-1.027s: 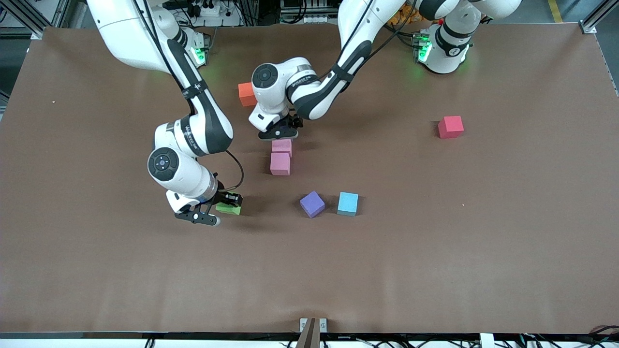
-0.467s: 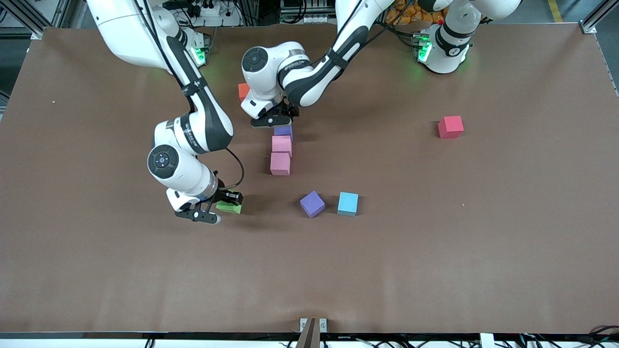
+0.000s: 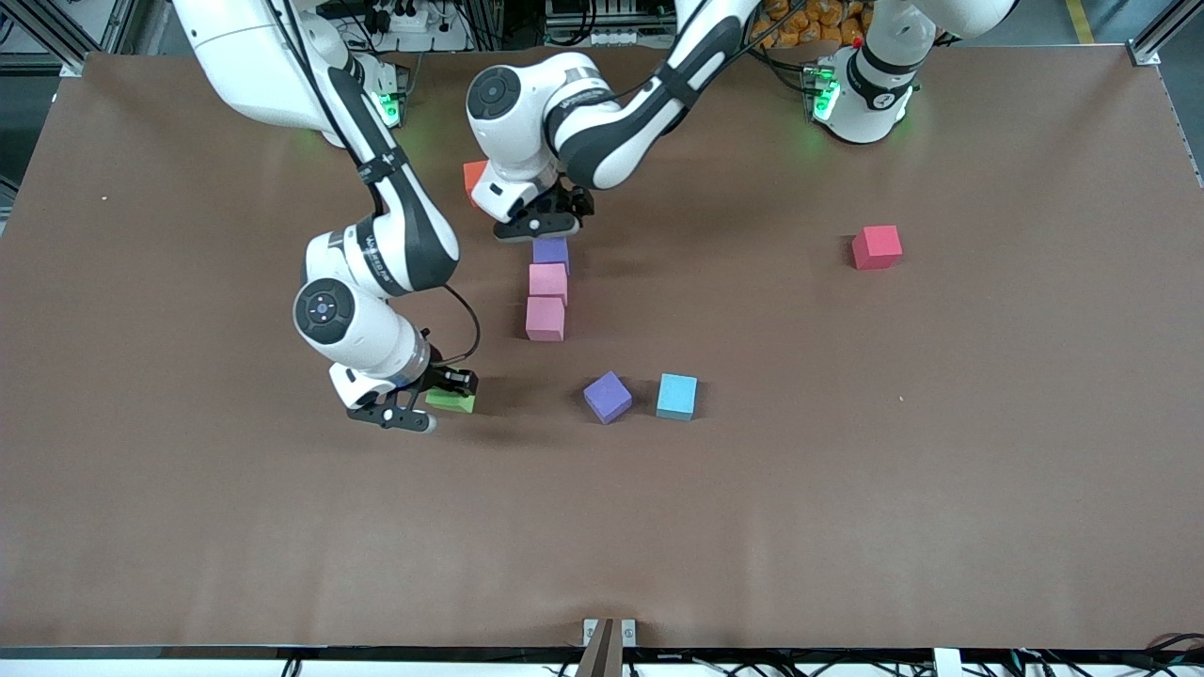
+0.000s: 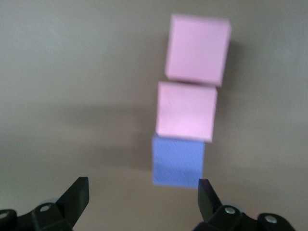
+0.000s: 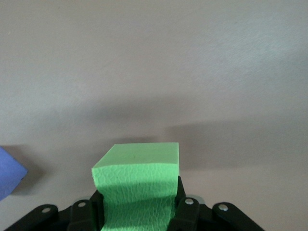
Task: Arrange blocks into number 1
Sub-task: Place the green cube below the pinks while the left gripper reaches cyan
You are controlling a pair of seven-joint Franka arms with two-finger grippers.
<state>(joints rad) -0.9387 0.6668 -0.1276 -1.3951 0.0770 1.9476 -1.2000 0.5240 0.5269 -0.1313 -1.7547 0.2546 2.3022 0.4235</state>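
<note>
Blocks are forming my column mid-table: my right gripper is clamping the green block toward the right arm's end, while my left gripper, jaws wide and empty, is hovering over the purple block capping two pink blocks.

A robotics lab. Two white robot arms are bolted at the 12 o'clock edge of a brown-covered worktop. Aluminium frame rails, a power strip and loose cables ring the worktop.
</note>
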